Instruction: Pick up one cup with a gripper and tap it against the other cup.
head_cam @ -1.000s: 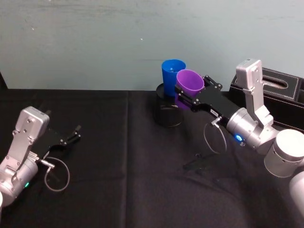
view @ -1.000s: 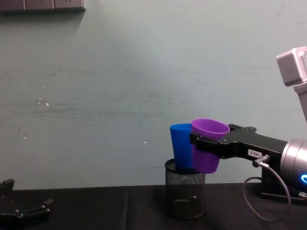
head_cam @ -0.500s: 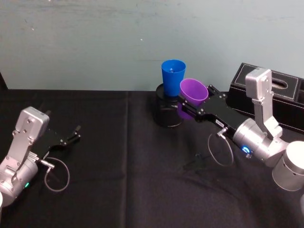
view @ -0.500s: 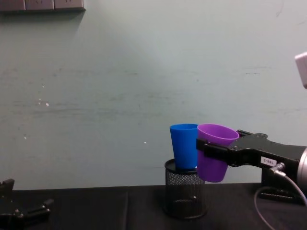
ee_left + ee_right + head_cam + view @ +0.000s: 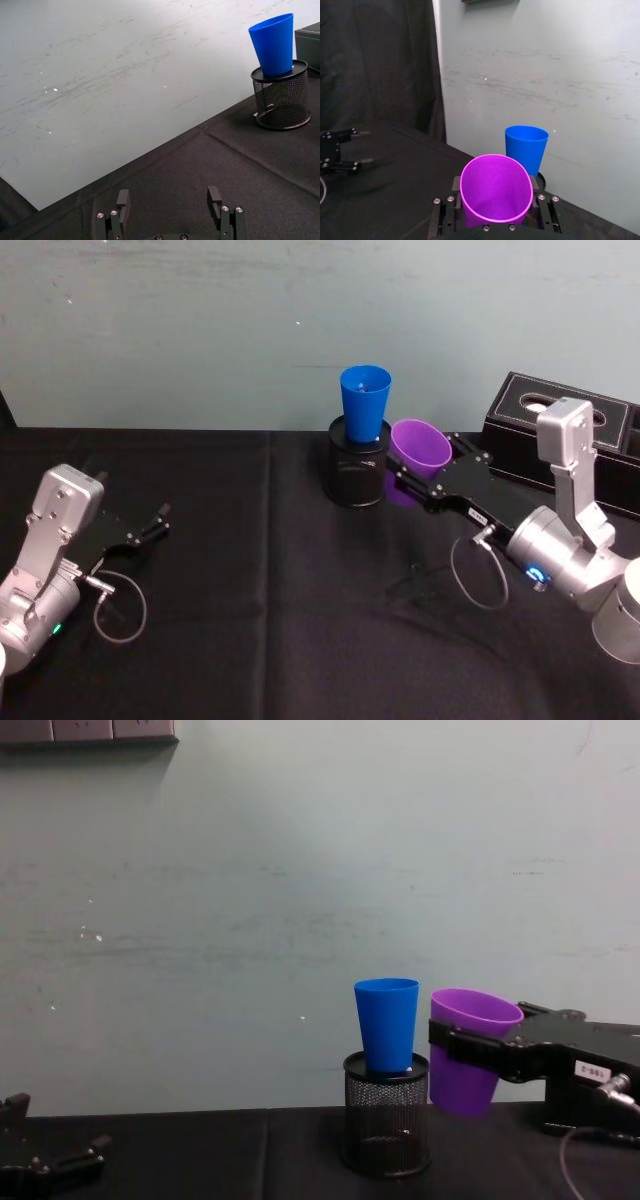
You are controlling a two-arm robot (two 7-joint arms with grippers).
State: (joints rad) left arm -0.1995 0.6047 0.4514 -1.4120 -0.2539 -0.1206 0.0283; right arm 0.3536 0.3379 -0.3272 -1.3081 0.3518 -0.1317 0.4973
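Being pinched below its rim by the right tool (image 5: 428, 466), the purple tapered plastic cup (image 5: 420, 443) is judged light and slick; the left tool (image 5: 152, 525) is parked, spread, at the bench's (image 5: 250, 625) left edge.

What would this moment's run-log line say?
right gripper: jaws shut on purple cup, held off table | blue cup: upright on mesh holder, gap to purple cup | left gripper: open, idle at left

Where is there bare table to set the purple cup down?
Bare cloth runs between the left gripper and the mesh holder, and nearer the robot. Crowded back right: blue cup, right gripper holding the purple cup, black box.
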